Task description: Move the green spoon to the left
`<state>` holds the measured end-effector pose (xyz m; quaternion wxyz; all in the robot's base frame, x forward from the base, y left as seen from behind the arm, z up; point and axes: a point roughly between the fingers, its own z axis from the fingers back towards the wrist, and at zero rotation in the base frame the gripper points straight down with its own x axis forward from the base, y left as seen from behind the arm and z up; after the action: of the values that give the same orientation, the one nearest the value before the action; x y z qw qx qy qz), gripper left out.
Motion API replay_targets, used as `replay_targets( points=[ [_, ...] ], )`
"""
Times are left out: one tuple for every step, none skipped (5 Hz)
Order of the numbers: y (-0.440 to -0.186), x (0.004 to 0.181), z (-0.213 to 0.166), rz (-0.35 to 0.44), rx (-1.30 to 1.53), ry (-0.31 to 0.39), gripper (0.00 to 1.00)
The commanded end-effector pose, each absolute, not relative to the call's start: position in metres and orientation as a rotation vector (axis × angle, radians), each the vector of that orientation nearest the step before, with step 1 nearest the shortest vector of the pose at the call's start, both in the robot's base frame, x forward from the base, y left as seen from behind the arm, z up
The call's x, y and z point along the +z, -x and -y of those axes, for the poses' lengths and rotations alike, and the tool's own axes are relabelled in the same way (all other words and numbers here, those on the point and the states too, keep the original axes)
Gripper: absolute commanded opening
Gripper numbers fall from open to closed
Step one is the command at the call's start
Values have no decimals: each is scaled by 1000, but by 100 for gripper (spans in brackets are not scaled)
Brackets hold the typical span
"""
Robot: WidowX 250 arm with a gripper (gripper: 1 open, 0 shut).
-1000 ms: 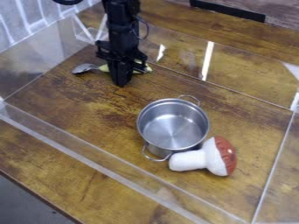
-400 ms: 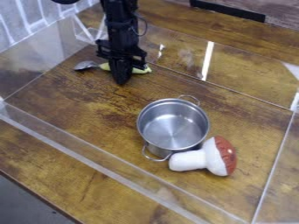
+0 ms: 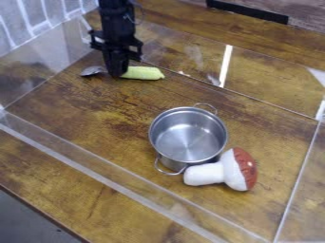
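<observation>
The green spoon (image 3: 143, 73) lies flat on the wooden table at the back left, its yellow-green handle pointing right and its silver bowl (image 3: 91, 71) pointing left. My gripper (image 3: 113, 69) points straight down over the spoon's neck, between bowl and handle. Its dark fingers are together, so it is shut. The fingertips hide the neck, and I cannot tell whether they touch the spoon.
A steel pot (image 3: 187, 134) stands right of centre, with a toy mushroom (image 3: 225, 171) lying against its front right side. Clear acrylic walls (image 3: 76, 161) enclose the table on all sides.
The gripper has shifted left from over the handle to over the neck, uncovering the green handle. The spoon stays about where it was.
</observation>
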<state>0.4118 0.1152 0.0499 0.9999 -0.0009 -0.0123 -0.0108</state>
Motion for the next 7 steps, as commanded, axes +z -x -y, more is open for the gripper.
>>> replay_targets(
  points=[
    [-413,107,-148,150,26,-43,0],
    [-411,111,-157,154,41,-41,0],
    [-409,112,-161,155,51,-38,100],
    [-406,113,-165,156,59,-35,100],
    [-404,116,-166,157,63,-33,0],
    [-404,114,-167,155,62,-30,0],
    [-402,113,-169,153,68,-24,100]
  ],
)
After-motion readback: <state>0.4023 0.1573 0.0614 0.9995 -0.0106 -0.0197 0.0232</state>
